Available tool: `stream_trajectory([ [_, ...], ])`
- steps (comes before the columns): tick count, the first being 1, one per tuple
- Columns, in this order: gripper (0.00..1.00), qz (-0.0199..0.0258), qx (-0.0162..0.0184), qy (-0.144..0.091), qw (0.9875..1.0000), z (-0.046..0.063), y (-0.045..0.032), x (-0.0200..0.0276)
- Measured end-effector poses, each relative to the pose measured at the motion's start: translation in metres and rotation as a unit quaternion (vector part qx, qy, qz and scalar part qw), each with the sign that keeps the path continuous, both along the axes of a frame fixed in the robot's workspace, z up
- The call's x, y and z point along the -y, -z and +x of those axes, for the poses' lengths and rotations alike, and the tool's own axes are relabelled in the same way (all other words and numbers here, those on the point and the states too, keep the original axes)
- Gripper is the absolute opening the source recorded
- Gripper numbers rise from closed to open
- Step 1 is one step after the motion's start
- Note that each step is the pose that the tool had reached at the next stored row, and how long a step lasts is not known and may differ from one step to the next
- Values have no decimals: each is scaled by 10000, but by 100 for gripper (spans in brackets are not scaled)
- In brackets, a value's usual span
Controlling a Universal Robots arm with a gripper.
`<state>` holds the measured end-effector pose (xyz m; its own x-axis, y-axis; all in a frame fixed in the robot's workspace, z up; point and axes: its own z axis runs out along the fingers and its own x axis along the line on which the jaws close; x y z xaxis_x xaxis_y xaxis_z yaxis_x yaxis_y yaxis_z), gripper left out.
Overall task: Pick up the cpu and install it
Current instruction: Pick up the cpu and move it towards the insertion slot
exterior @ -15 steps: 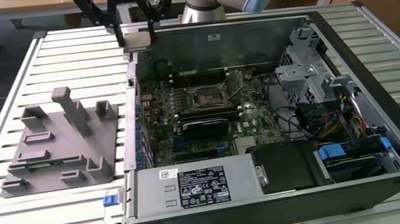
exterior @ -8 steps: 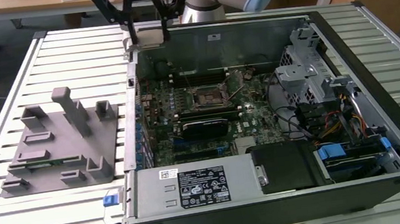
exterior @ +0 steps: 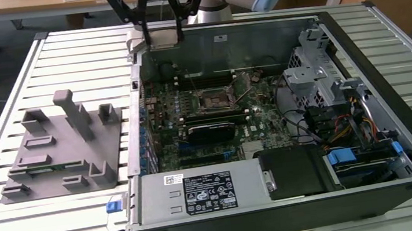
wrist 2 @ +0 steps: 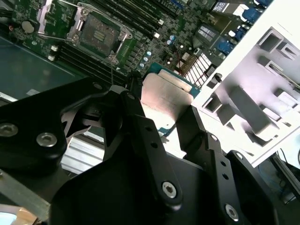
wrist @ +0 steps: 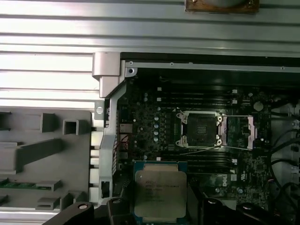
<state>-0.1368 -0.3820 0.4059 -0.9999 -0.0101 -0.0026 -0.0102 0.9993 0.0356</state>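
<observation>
The cpu point(exterior: 163, 34) is a thin square chip with a pale silver top, and my gripper point(exterior: 164, 41) is shut on it, one black finger on each side edge. It hangs in the air over the far corner of the open computer case, toward the exterior view's left. Both wrist views show the cpu point(wrist: 159, 187) point(wrist 2: 165, 93) clamped between the fingers point(wrist 2: 140, 126). The open black socket point(exterior: 214, 99) with its raised metal frame sits on the green motherboard below, apart from the chip. The socket point(wrist: 200, 129) point(wrist 2: 99, 33) looks empty in both wrist views.
A grey moulded fixture point(exterior: 62, 149) with slots and posts lies on the slatted table at the exterior view's left, beside the case wall point(exterior: 138, 100). Inside the case are a power supply point(exterior: 199, 192), a drive cage point(exterior: 314, 74) and cables point(exterior: 340, 129).
</observation>
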Motion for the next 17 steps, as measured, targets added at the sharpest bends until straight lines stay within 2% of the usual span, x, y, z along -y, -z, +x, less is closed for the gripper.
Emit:
stream_trajectory([
  [8,54,0,6,0,10000,176,4,-2],
  [17,54,-1,6,0,10000,531,16,-5],
])
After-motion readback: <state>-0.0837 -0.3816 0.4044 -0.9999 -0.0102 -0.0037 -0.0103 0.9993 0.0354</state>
